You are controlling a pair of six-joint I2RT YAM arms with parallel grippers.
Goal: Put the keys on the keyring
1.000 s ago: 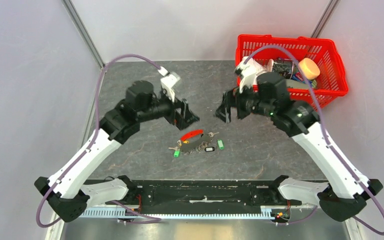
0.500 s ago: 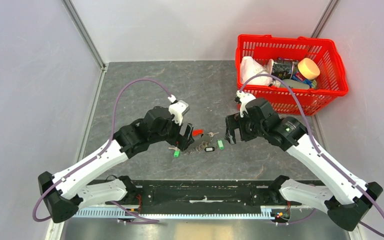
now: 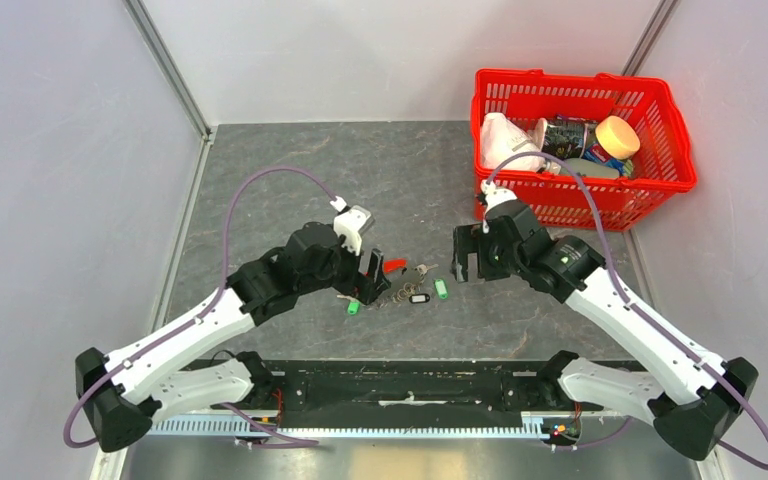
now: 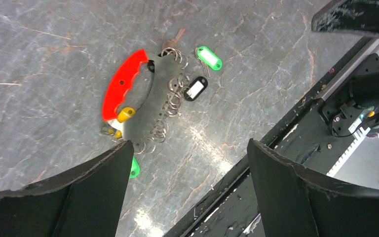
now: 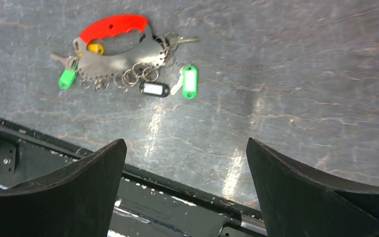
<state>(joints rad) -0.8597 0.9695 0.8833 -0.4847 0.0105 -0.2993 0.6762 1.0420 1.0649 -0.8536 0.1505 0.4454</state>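
Observation:
The keyring (image 4: pixel 123 84) lies flat on the grey table, with a bright red arc on one side and a greyish plate edged with several small wire rings. It also shows in the right wrist view (image 5: pixel 112 25), and in the top view (image 3: pixel 394 265) its red tip and some wire rings show. The keys lie around it with tags: a green tag (image 4: pixel 209 58), a black-and-white tag (image 4: pixel 195 89), a yellow piece (image 4: pixel 124 114) and a second green tag (image 4: pixel 134 168). My left gripper (image 3: pixel 372 278) hovers open over the ring's left end. My right gripper (image 3: pixel 465 262) is open, just right of the keys.
A red plastic basket (image 3: pixel 610 200) holding several items stands at the back right. The black base rail (image 3: pixel 400 380) runs along the near table edge, close below the keys. Grey walls close in both sides.
Both arms have come down and toward the near table edge. The left gripper now covers the ring's left part in the top view. The keys and ring have not moved.

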